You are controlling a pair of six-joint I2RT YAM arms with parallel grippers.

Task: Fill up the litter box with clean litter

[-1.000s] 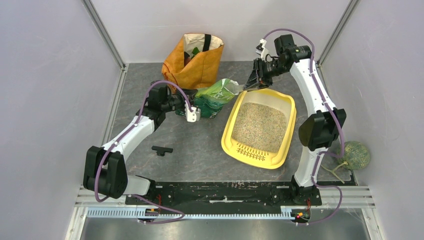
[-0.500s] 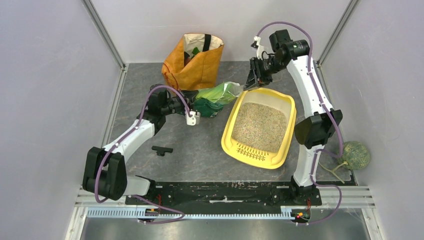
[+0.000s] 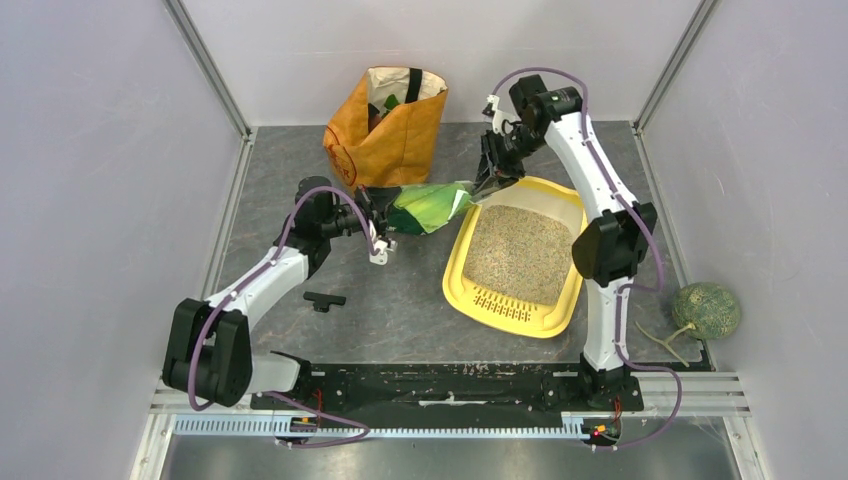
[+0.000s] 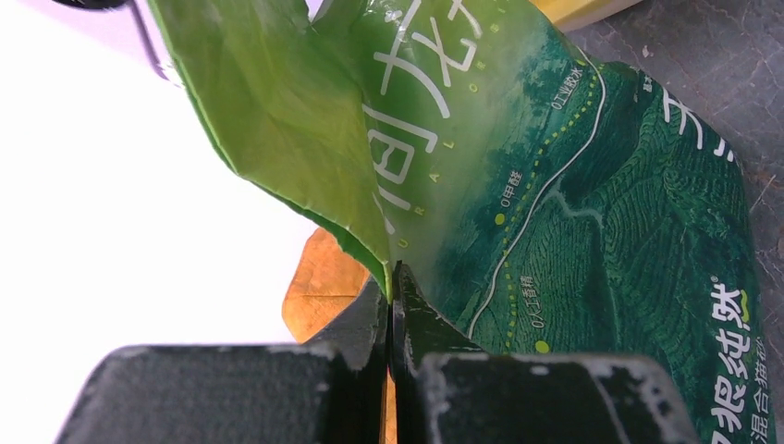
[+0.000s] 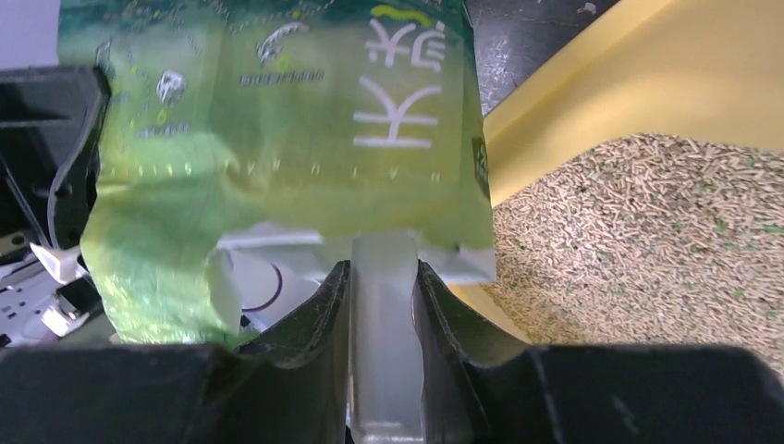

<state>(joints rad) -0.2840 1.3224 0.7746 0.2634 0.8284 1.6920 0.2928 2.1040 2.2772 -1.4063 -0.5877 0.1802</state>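
The litter box (image 3: 455, 270) sits on the surface, its floor covered with litter (image 3: 518, 252). The green litter bag (image 3: 428, 207) hangs from the left hand alone, long axis aimed at the box's far left corner. The right hand (image 5: 381, 268) is clamped on a clear plastic thing by the bag end at that corner's rim. I cannot tell whether that end is open. The left hand (image 4: 392, 277) is clenched on the opposite edge, well left of the box. Judgement: the bag points boxward, so pouring turns on the left hand lifting its end. The orange bag (image 3: 385, 125) stands beyond the box's far left corner.

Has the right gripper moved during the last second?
Yes. The right gripper moved down a little and grips a clear plastic thing.
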